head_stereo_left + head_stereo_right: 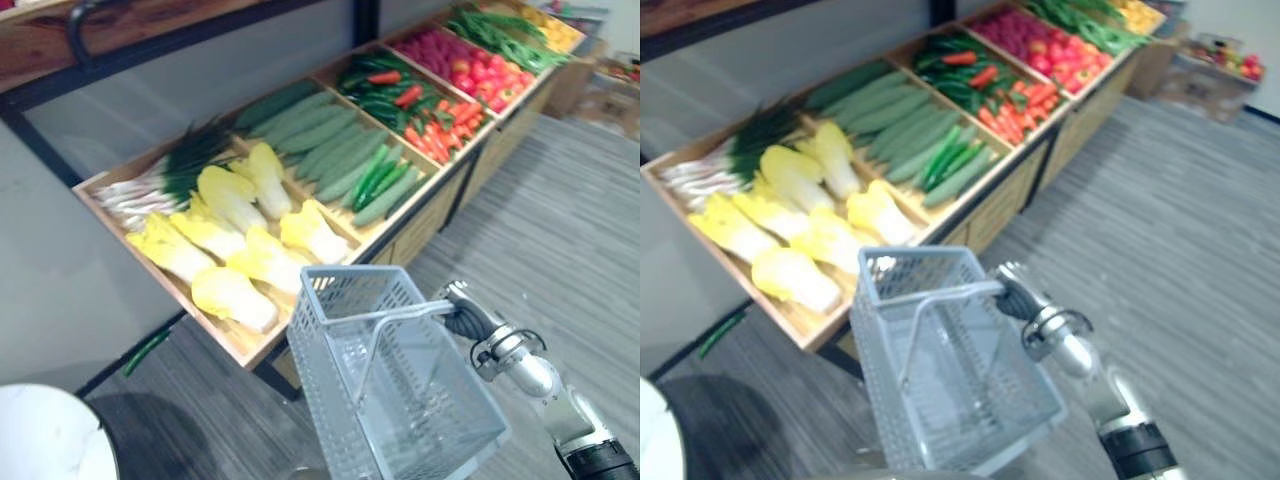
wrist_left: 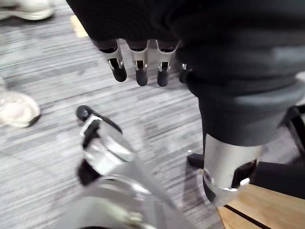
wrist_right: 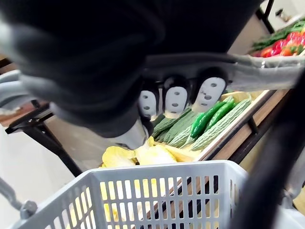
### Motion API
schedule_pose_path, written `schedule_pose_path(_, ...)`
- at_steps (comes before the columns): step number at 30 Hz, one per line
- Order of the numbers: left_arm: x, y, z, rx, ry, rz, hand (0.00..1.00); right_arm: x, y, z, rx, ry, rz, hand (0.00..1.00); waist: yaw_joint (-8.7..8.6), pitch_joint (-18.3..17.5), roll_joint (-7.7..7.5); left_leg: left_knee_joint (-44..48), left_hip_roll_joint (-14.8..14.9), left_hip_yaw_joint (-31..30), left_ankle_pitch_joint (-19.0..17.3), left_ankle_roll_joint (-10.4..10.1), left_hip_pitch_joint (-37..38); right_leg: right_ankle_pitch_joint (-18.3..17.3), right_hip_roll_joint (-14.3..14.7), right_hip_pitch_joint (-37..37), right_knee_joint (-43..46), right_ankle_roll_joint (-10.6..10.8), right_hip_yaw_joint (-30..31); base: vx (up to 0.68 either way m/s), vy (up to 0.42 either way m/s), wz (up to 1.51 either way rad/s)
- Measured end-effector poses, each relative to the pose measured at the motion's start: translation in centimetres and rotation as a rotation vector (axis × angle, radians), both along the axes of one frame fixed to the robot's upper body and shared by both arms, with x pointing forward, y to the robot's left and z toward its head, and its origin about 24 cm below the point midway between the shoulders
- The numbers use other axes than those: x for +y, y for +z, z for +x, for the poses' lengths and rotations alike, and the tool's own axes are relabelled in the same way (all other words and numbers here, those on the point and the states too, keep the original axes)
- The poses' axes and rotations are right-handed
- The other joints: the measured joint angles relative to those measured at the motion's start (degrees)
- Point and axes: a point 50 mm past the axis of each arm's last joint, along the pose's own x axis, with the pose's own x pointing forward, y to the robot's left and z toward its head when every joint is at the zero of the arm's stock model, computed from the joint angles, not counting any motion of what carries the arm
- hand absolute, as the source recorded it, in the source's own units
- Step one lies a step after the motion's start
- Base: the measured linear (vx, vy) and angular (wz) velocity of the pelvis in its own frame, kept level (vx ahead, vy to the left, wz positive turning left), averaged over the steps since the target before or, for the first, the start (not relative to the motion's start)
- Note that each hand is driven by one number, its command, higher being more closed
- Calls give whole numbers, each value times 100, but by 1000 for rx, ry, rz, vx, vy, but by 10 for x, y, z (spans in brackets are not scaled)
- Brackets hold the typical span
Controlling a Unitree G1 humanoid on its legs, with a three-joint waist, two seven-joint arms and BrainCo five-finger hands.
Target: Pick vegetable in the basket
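basket [image 1: 330,372] before stall [image 1: 236,345], cabbages [image 1: 232,200] left of cucumbers [image 1: 320,140]

What we cannot make out around the two hands

The handle [image 3: 267,71] crosses the right hand [image 3: 95,57] and hides part of its curled fingers [image 3: 174,100]. Below them the basket [image 1: 330,390] is cut by the frame's edge, so we cannot see its whole floor. Opposite the left hand [image 2: 143,24]'s fingers [image 2: 140,67], there is a silver blur, and a pale shoe [image 2: 16,109] beyond is cut off. Far past the fingers, the yellow produce [image 1: 555,30] at the stall's far end is too small to name.
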Motion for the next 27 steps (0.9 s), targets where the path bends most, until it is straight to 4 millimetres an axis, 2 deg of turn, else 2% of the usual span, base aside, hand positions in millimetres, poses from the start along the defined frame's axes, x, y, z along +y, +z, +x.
schedule_pose_path(2, -3, -1, -5, 11, 11, -6, 0, -4, -1, -1, 12, -17, -1, 100, 12, -2, -29, 142, 187, 754, -25, 53, -202, 12, -16, 351, -301, -104, -329, 165, -263, 78)
schedule_pose_path(3, -4, 0, -7, 12, 23, -6, 0, -8, -4, -3, 23, -30, -4, 100, 36, -2, -51, -79, 169, 1176, -22, 69, -286, 20, -32, 461, -448, -133, -479, 148, -228, 68)
schedule_pose_path(5, -8, -1, -11, 28, 18, -12, 0, -12, -9, -6, 41, -44, -4, 100, 10, -25, -10, -791, 2, 1601, 1, 23, -257, 27, -82, 511, -530, -139, -693, 89, -117, 58)
schedule_pose_path(6, -11, -2, -14, 35, 12, -19, 0, -15, -12, -8, 58, -50, -10, 100, -18, -50, 35, -1455, -157, 1760, 193, -29, -147, 35, -106, 543, -576, -125, -820, 77, -50, 55)
schedule_pose_path(9, -11, -1, -10, 13, -5, -11, 0, -22, -16, -8, 66, -79, -10, 100, -5, -142, 169, -2657, -387, 1900, 728, -84, 172, 84, -114, 596, -731, -50, -1108, 48, 34, 50)
schedule_pose_path(12, -7, 0, -10, 15, -33, 8, 0, -24, -24, -15, 92, -98, 0, 100, -8, -187, 66, -3185, -552, 1764, 1027, -48, 290, 199, -121, 811, -1151, 39, -1404, -39, 37, 55)
schedule_pose_path(14, -7, 0, -11, 16, -43, 9, 0, -27, -28, -16, 110, -114, -2, 100, -4, -207, 56, -3402, -614, 1711, 1138, -31, 365, 243, -110, 886, -1296, 89, -1474, -45, 25, 31)
schedule_pose_path(18, -10, -1, -10, 8, -65, -1, 0, -41, -44, -22, 184, -186, -11, 100, 27, -256, 112, -3669, -690, 1616, 1212, 16, 435, 273, -117, 863, -1330, 125, -1482, -39, 48, 8)
schedule_pose_path(22, -7, 0, -10, 11, -73, 6, 0, -56, -47, -32, 166, -297, 30, 100, -14, -278, 70, -3797, -733, 1721, 1190, -10, 440, 225, -188, 575, -997, 124, -1301, 6, 40, -21)
schedule_pose_path(26, 0, 2, 4, -14, -118, 32, 0, -62, -46, -37, 115, -357, 66, 100, -89, -261, -29, -3825, -794, 1859, 1203, 36, 526, 123, -315, 327, -472, 88, -1098, 17, 32, -19)
schedule_pose_path(27, 1, 2, 5, -16, -126, 38, 0, -64, -48, -39, 115, -371, 67, 100, -91, -267, -100, -3824, -807, 1940, 1180, 49, 563, 118, -322, 298, -447, 91, -1007, 3, 34, -30)
